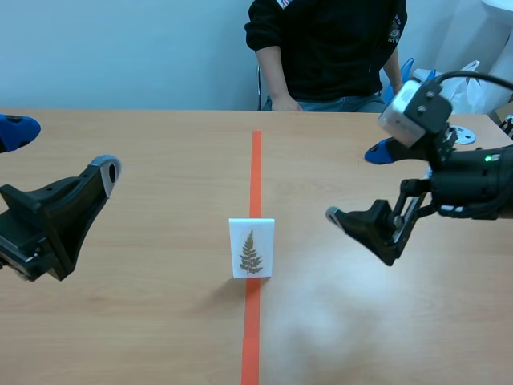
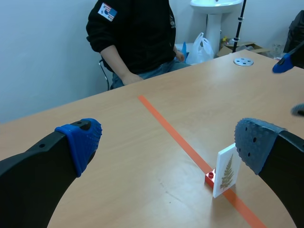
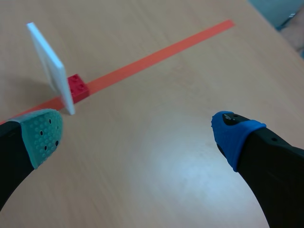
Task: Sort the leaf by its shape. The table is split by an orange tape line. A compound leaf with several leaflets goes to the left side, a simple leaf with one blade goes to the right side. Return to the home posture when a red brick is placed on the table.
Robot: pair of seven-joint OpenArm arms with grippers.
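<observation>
Leaf card (image 1: 252, 248) stands upright right on the orange tape line (image 1: 256, 160), roughly mid-table, with its printed face turned toward my scene camera. The print shows a fern-like leaf with many small leaflets along one stem. From my left wrist view I can see a small red brick (image 2: 210, 177) sitting on the tape just behind the card and touching its base. The right wrist view shows the same brick against the card's plain white back. In the scene view the card hides the brick.

My left gripper (image 1: 62, 152) hangs over the left half of the table (image 1: 144, 321). Its fingers are spread wide with nothing between them, and the card is ahead of it, off toward its right finger. My right gripper (image 1: 357, 184) is raised over the right half, near the card but clear of it. Its fingers are also wide apart and hold nothing. In its wrist view the card stands just ahead of the grey-green pad (image 3: 42, 135), while the blue pad (image 3: 232, 135) is well away over bare wood.

Across the table sits a person (image 1: 329, 48) in a dark top, with a hand at the far edge. A small round metal disc (image 1: 462, 135) lies near the far right corner of the table.
</observation>
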